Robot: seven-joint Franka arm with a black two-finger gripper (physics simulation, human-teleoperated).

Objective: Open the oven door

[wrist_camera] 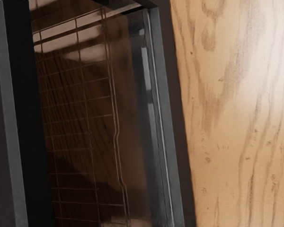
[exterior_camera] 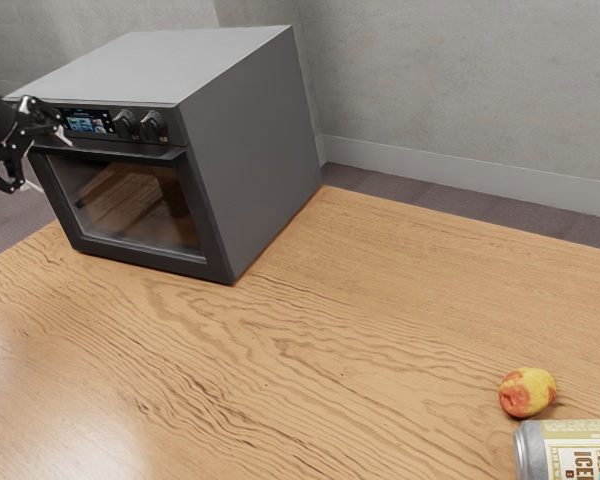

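Can (exterior_camera: pixel 530 455): and there's "ICE" on the label (exterior_camera: pixel 564 455) — letters after it unclear
Oven display (exterior_camera: pixel 88 122): lit — characters too small to read

The oven (exterior_camera: pixel 265 150) sits on the table (exterior_camera: pixel 330 320), over at the exterior view's left. Its door (exterior_camera: pixel 130 205) is on the front, under the screen (exterior_camera: pixel 88 122) and two knobs (exterior_camera: pixel 153 125). The screen is left of the knobs in that view. A wire rack (wrist_camera: pixel 114 116) is inside, behind the door's glass. The peach (exterior_camera: pixel 528 392) is on the table, well apart from the oven, near that view's lower right corner. The can (exterior_camera: pixel 570 450) lies on its side just in front of the peach. The wall (exterior_camera: pixel 460 90) is behind the table.
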